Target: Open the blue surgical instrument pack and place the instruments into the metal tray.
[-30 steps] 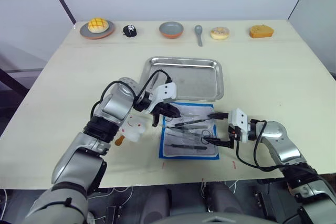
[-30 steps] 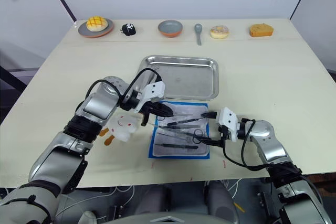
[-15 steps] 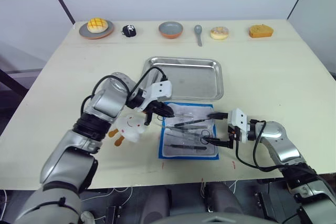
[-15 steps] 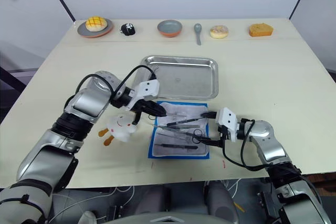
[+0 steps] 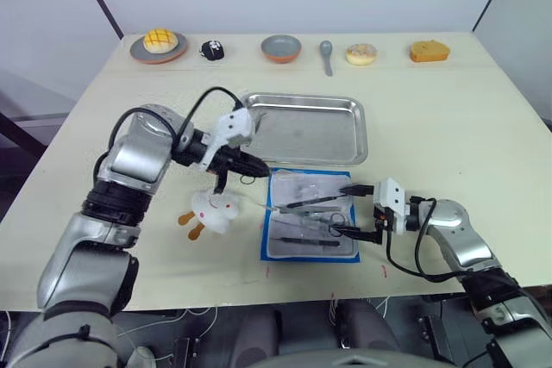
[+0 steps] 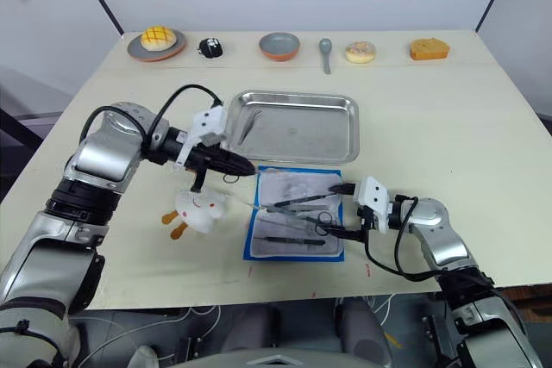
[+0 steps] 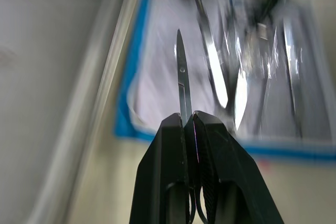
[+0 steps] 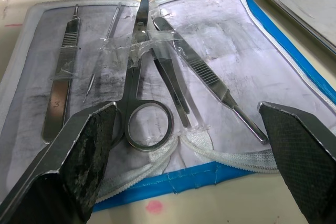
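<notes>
Moved: the left end effector [image 5: 244,163] has swung away from the pack [image 5: 310,226] toward the near-left corner of the tray [image 5: 358,127], and it carries a pair of scissors [image 7: 182,80]; the right one [image 5: 360,211] stays put at the pack's right edge.
Left end effector: pinched shut on the scissors, blades pointing out ahead of the fingers [image 7: 163,177].
Right end effector: spread wide, one finger each side of the pack's right edge, holding nothing.
Pack: open and flat, between the two end effectors, just on the near side of the tray.
Remaining instruments: scissors, forceps [image 8: 202,80] and a flat handle [image 8: 60,72] lie on the lining, some under clear tape.
Risk, grip: the scissors are held only at the handle end, so they may twist or slip out short of the tray.
Risk, release: let go too early, they land on the table [image 5: 448,127] beside the rim.
Risk, toy: a white toy [image 5: 211,211] sits just below the left end effector and could be knocked.
Surface: pale cream table, smooth.
Room: food models, a bowl [image 5: 281,48] and a spoon [image 5: 327,55] are lined along the far edge, well apart; pale walls behind.
</notes>
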Available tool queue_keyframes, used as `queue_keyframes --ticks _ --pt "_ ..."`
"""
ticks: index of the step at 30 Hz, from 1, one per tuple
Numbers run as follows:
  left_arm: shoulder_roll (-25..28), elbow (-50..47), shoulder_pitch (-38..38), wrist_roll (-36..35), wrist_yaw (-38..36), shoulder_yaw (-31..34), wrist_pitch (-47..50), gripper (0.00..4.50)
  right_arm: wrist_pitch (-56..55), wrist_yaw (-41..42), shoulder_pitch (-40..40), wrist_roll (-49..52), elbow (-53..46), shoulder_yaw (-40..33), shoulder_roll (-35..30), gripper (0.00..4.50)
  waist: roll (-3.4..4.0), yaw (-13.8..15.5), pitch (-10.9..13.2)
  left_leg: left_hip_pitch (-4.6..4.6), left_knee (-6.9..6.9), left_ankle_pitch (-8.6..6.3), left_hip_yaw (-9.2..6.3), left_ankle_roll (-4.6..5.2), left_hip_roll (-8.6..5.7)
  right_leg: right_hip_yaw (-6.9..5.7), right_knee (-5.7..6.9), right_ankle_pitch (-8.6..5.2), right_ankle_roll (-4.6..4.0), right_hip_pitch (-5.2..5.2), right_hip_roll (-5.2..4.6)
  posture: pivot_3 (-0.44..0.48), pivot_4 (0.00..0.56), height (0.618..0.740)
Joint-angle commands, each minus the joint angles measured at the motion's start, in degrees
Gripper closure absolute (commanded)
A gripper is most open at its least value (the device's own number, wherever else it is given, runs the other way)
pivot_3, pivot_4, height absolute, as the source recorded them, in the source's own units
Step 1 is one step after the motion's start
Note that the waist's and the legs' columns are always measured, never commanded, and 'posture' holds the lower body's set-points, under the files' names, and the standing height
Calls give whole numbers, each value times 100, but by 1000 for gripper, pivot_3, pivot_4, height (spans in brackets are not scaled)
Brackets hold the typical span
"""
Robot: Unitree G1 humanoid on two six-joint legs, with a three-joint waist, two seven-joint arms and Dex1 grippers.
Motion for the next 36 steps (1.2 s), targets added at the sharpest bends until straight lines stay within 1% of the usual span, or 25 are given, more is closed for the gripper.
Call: queue_keyframes --ticks 1,7,12,15,17,20,23,30,36 --pt "-322 -383 -71 -224 1045 601 449 4441 222 -157 326 -571 460 346 -62 0 0 1 0 0 0 0 0 0 0 0 -1 0 0 0 0 0 150 732" --pt "-1108 -585 -12 -70 2974 1030 1002 4441 183 -142 278 -573 549 349 -39 0 0 0 0 1 0 0 -1 -1 0 1 0 1 1 1 0 0 150 732" --pt "-1747 -752 88 314 4451 967 1365 4441 157 -121 272 -582 582 352 -55 0 -2 6 0 1 0 0 -2 -1 0 1 -1 2 2 2 0 0 150 732" --pt "-2112 -531 69 521 5214 988 1460 4441 161 -119 273 -582 578 352 -58 0 -2 4 0 2 0 1 -1 -1 0 1 -1 3 2 3 0 0 150 732" --pt "-2263 -241 71 670 5601 969 1218 4441 167 -115 276 -577 569 346 -69 0 -1 0 0 3 0 1 -1 -2 0 1 -1 3 2 2 0 0 150 732" --pt "-2452 89 97 786 5994 943 1000 4441 164 -114 294 -579 557 346 -78 0 1 9 -2 4 -1 1 -3 -2 0 0 -1 3 2 3 -1 0 150 732" --pt "-2656 477 55 852 6450 1060 839 4441 178 -146 333 -574 517 342 -69 0 -1 9 -2 2 -2 1 -2 -3 -1 0 -2 3 1 4 -1 0 150 732" --pt "-2801 1076 -64 878 6868 1107 705 4441 195 -157 390 -566 464 341 -91 0 -1 9 -3 3 -3 2 -2 -4 -1 -2 -4 3 1 4 -1 0 150 732" --pt "-2898 1301 -123 884 7113 1202 779 4441 181 -159 346 -574 505 329 -92 0 -1 8 -3 3 -4 2 -2 -5 -1 -3 -5 3 2 4 -2 0 150 732"
